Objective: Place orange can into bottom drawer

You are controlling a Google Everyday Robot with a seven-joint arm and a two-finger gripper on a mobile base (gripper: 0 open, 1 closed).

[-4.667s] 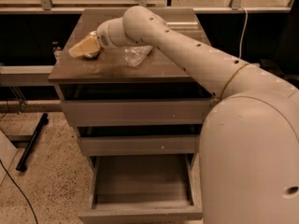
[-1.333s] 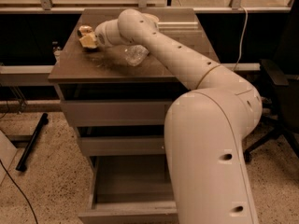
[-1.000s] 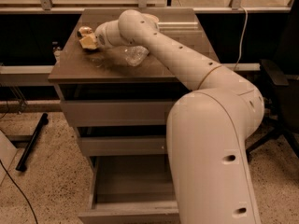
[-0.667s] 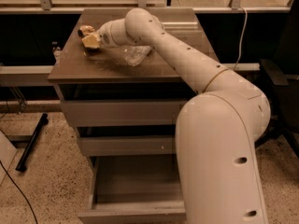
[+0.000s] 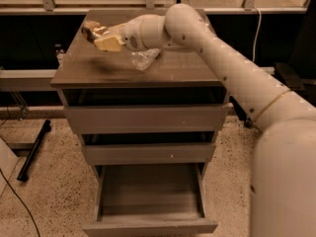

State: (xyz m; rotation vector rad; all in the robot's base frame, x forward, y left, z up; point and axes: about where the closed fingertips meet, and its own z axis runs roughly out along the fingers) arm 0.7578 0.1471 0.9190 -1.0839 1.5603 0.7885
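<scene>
Grasp done: tool [image 5: 101, 37] pinching orange can [image 5: 90, 29] above bench [image 5: 187, 65]; left: lower and release into open bottom drawer [image 5: 148, 194], well below tool.

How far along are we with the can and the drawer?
Done: the bottom drawer is pulled open. In hand: the gripper holds the orange can just above the cabinet top, beside the plastic bottle. Left: carry the can down and release it in the drawer.

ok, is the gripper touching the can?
Touching. Camera view: the gripper, above the back-left of the cabinet top, is clamped on the can, lifted clear over its shadow.
</scene>
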